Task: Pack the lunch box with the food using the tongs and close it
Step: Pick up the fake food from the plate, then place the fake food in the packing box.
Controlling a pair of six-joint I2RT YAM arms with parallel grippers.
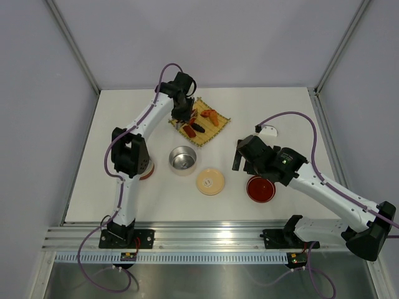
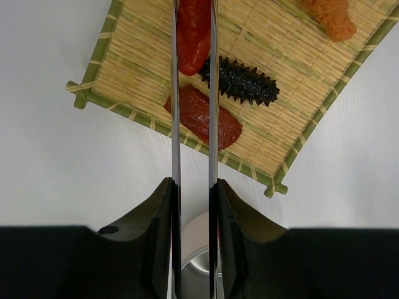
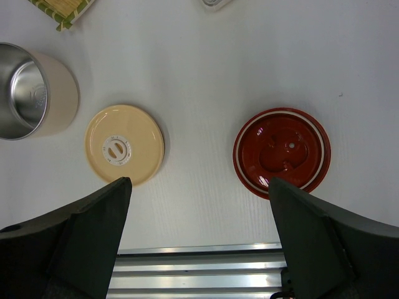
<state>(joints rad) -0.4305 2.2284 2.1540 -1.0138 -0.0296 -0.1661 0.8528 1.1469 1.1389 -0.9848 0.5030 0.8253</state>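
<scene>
My left gripper (image 2: 193,190) is pinched narrow on the tongs (image 2: 213,124), its 2 fingers pressing the 2 silver arms from outside, so the arms run nearly parallel out over the woven mat (image 2: 124,68). Between the tong tips sits a red food piece (image 2: 193,34); I cannot tell whether the tips squeeze it or only flank it, nor whether it rests on the mat or is lifted. Just beside it lies a spiky black piece (image 2: 246,81). A second red piece (image 2: 206,118) lies nearer the mat's edge, crossed in my wrist view by both tong arms, and an orange piece (image 2: 330,15) lies toward the far side. The lunch box (image 1: 183,160) stands upright and open on the table (image 1: 124,106), near the mat and apart from it. Its cream lid (image 3: 124,144) lies flat just beside it, not touching. My right gripper (image 3: 199,184) is spread wide, its fingers touching nothing, and hangs above the table between the cream lid and the red lid (image 3: 282,152).
</scene>
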